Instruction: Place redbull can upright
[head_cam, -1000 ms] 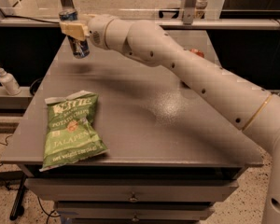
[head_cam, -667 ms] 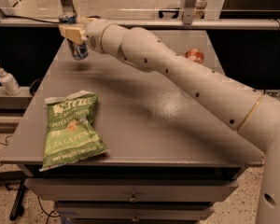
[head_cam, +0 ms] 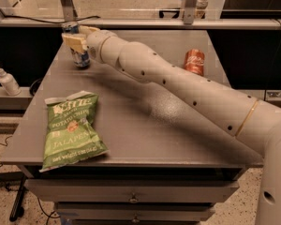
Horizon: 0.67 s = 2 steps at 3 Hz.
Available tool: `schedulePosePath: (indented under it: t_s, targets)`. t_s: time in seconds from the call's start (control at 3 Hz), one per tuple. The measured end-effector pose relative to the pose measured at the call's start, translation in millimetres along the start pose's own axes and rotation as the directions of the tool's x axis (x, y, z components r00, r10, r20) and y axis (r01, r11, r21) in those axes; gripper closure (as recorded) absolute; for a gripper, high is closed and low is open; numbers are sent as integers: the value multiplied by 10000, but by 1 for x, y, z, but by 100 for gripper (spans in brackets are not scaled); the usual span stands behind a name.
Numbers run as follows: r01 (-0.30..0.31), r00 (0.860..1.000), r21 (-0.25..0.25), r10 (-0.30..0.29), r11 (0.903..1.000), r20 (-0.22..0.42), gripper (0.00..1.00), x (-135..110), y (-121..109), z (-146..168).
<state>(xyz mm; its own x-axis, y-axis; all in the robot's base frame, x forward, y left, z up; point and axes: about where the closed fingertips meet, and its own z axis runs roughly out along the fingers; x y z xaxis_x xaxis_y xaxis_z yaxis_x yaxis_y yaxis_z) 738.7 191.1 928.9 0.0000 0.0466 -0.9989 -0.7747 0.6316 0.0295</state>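
The redbull can (head_cam: 78,56) is a slim blue-and-silver can standing upright near the far left corner of the grey table (head_cam: 145,121). My gripper (head_cam: 76,37) reaches across from the right and its tan fingers (head_cam: 74,42) are closed around the can's upper part. The can's base looks to be on or just above the tabletop; I cannot tell which. The upper middle of the can is hidden by the fingers.
A green jalapeño potato chip bag (head_cam: 71,128) lies flat at the table's front left. An orange-red soda can (head_cam: 194,62) stands at the far right. A white pump bottle (head_cam: 7,80) sits on a shelf left of the table. My arm spans the table diagonally.
The gripper with the can has moved slightly down toward the table. The arm has swung clear of the orange-red can, which was hidden a second ago.
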Motion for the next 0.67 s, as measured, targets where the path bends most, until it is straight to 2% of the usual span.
schedulePosePath:
  t_s: [0.33, 0.67]
  targets:
    - [-14, 10000, 103, 15, 9999, -36, 100, 7, -3, -3]
    - [-95, 9999, 179, 97, 9998, -98, 82, 12, -5, -8]
